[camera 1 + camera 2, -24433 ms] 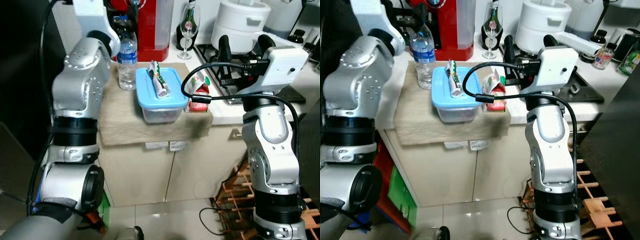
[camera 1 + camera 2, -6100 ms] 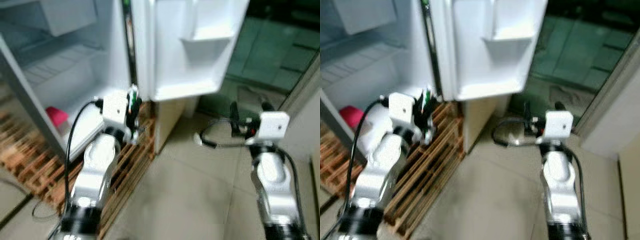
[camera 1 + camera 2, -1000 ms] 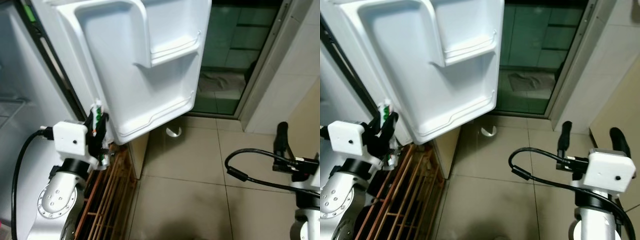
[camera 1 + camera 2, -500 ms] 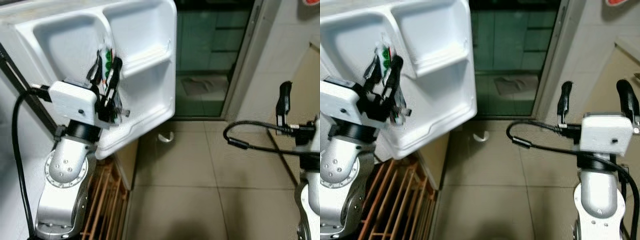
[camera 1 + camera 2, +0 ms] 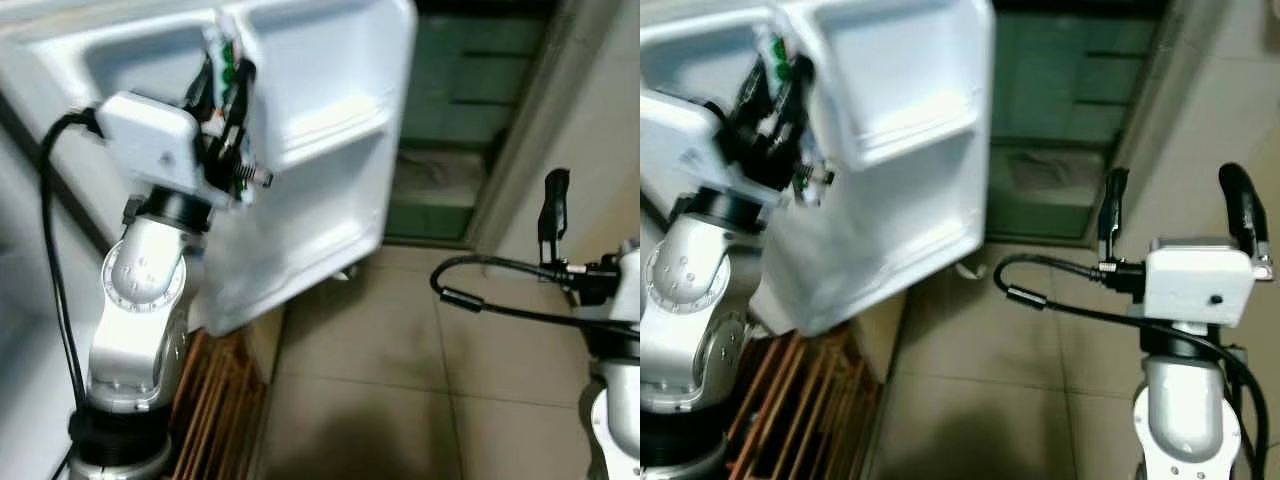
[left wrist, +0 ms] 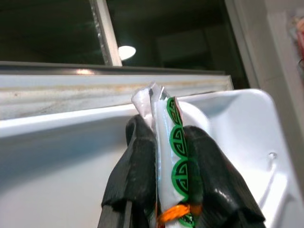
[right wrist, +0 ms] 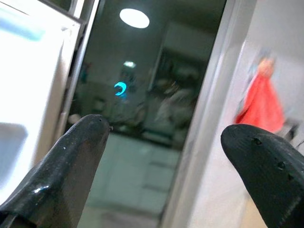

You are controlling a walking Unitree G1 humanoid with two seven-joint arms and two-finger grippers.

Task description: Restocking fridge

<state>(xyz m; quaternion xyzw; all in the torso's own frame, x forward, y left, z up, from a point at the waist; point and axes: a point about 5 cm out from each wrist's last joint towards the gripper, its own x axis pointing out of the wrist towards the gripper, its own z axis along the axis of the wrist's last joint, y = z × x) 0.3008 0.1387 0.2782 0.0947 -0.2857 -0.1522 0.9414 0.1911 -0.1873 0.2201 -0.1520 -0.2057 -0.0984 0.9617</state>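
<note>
Two black fingers of the left gripper (image 6: pixel 166 190) are clenched on a white packet (image 6: pixel 168 161) printed with green round emblems, its jaws pinching it from both sides with the packet's crimped top sticking up beyond the fingertips. In the head views that gripper is raised at about 11 o'clock, holding the packet against the upper part of the open white fridge door (image 5: pixel 330 160), right by the rim of its topmost door shelf (image 5: pixel 300 30). The right gripper (image 5: pixel 1175 215) stands at about 3 o'clock over the tiled floor (image 5: pixel 400 360), its jaws spread wide and empty, well apart from the door.
</note>
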